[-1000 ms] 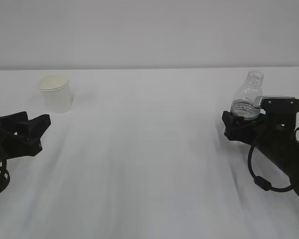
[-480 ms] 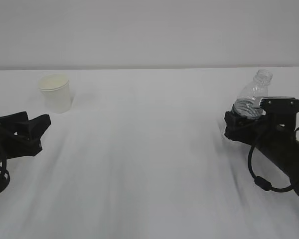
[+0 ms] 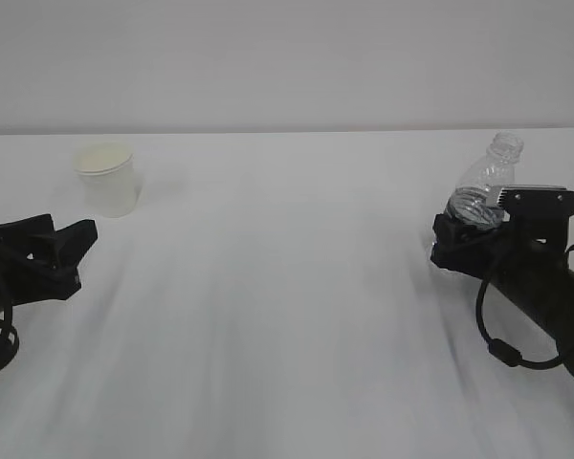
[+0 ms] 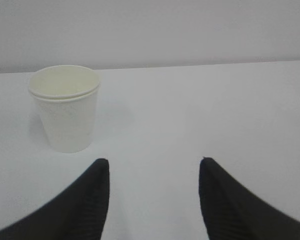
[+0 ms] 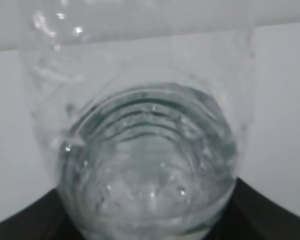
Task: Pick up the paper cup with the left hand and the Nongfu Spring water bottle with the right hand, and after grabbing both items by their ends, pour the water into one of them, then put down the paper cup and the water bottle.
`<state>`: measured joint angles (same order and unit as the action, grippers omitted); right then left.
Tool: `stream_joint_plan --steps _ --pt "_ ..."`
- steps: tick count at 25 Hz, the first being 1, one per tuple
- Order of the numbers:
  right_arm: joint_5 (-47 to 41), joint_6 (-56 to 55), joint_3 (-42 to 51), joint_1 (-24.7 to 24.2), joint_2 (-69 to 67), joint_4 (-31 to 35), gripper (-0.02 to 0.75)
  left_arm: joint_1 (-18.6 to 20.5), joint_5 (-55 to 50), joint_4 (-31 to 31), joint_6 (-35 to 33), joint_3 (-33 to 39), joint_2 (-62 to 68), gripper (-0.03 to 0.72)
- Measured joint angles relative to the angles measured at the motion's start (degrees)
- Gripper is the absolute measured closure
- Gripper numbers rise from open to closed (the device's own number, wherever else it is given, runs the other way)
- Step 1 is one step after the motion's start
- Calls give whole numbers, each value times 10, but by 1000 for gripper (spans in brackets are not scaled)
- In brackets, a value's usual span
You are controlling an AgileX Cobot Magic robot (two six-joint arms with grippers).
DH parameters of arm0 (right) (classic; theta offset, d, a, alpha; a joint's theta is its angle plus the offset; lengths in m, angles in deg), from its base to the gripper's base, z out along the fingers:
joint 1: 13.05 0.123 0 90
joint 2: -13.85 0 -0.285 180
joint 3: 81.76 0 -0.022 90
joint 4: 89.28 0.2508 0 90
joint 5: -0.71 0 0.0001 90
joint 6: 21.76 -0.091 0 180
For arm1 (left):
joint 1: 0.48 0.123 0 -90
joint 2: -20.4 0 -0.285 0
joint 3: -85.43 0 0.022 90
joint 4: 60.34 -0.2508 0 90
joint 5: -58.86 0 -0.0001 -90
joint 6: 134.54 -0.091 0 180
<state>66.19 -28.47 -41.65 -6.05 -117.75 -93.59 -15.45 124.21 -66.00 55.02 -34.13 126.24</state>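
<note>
Exterior view: left hand [image 3: 77, 241] above the white table [image 3: 287, 287], jaws apart with nothing between them. Paper cup [image 3: 106, 179] stands upright beyond it, slightly to the right of the fingertips, not touching. Left wrist view: both black fingers [image 4: 92, 192] at the bottom edge, gap between them over bare table; paper cup [image 4: 65, 107] ahead and left of the left finger, clear of it, upright, rolled rim showing, looks empty inside.

Right hand [image 3: 459, 244] on the far right, Nongfu Spring water bottle [image 3: 483, 186] sitting between its jaws at the base end, neck tilted up and away to the right, capless. Jaws look pressed against the bottle's lower part but a firm grip can't be confirmed. Right wrist view: bottle [image 5: 145, 165] fills the frame right up against the gripper, ribbed bottom toward camera, water [image 5: 150, 195] pooled at the low end, black finger edges at both lower corners
</note>
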Motion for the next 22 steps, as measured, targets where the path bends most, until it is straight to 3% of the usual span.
stream_joint_plan --steps 16,22 --pt "-2 47 2 0 0 -39 306 0 0 0 0 0 0 281" --pt "-14 64 44 0 45 -56 306 0 1 0 0 0 9 281"
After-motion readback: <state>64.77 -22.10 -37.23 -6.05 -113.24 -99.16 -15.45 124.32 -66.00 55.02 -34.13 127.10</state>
